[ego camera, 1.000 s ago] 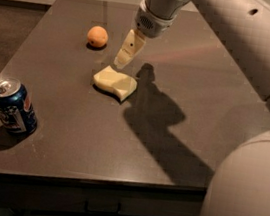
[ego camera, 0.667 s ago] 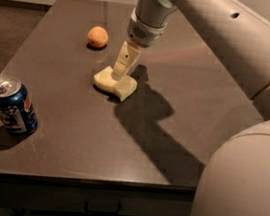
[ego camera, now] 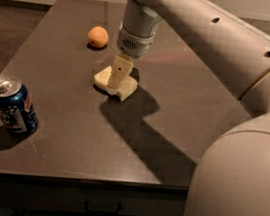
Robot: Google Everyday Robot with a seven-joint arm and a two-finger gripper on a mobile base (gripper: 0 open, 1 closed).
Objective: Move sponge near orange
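Camera view: the gripper [ego camera: 113,87] is down on the sponge [ego camera: 128,88] mid-surface [ego camera: 186,102]; I cannot tell whether it grips. The orange [ego camera: 98,37] lies nearby, and an upright soda can [ego camera: 13,106] stands well apart.

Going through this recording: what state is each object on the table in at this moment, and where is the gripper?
gripper: lowered over the middle of the sponge, appears to touch it.
sponge: flat on the table, under the gripper, apart from the orange.
orange: resting on the table beyond the sponge, untouched.
soda can: upright near the front left corner, apart from everything else.
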